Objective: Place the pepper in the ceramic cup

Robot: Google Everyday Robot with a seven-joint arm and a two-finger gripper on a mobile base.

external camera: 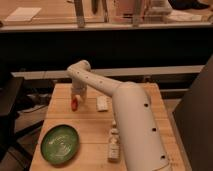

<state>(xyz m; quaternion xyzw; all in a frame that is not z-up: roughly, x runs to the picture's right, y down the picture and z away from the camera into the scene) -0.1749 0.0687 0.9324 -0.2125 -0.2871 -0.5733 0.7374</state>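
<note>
Here, small red-orange pepper [74,104], elongated, on the wooden table [90,127], fingers [76,97] spread wide just above it.

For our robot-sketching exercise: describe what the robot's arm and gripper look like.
The arm is thick, smooth and off-white: rounded tubular segments with bulging joints, small dark dots along its side. No cables or lettering show. The gripper, over the far part of the table by the pepper, looks equally pale.

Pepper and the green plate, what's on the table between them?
Nothing: the camera view shows bare wood between the pepper and green plate. The gripper hangs right over the pepper.
</note>
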